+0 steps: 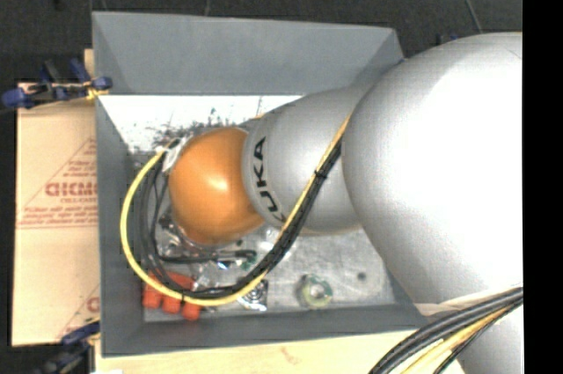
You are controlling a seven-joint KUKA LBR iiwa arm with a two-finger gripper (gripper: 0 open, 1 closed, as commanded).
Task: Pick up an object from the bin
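The arm (308, 179) reaches deep into the bin (110, 214), and its orange cover (211, 187) and looped cables (132, 205) hang over the left half of the floor. The tool (195, 256) sits low beneath the cover, close to the bin's left wall. I cannot tell whether it is apart, together or clamped on anything.

The nearest things are the red pieces (167, 300) in the corner where the left wall meets the near edge, and a shiny bit (255, 299) just beside them along that edge. A pale ring (312, 291) lies farther along the near edge, apart from the tool.

Nothing appears to be lifted. The reach into the bin looks done. The grasp, if not yet made, and the lift out are left, most likely on the clutter by the red pieces.
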